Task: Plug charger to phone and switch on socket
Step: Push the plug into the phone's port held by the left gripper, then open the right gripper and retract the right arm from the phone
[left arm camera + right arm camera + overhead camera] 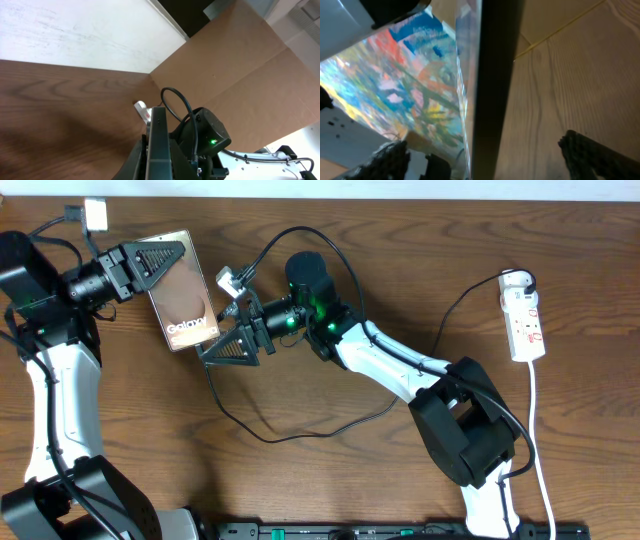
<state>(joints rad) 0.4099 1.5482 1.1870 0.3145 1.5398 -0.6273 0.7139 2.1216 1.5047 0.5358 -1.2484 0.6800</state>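
Item: phone (185, 305); held off the table (400, 240) at a tilt, clamped edge-on in the closed left gripper (160, 270)
Right gripper (235, 335): fingers (592, 155) spread wide on either side of the phone's lower edge, gripping nothing
Charger (275, 438): black cable looping across the table under the right arm; position of plug tip cannot be told
Socket (523, 315): flat on the table at the far right, well apart from both grippers, white cord trailing toward the near edge
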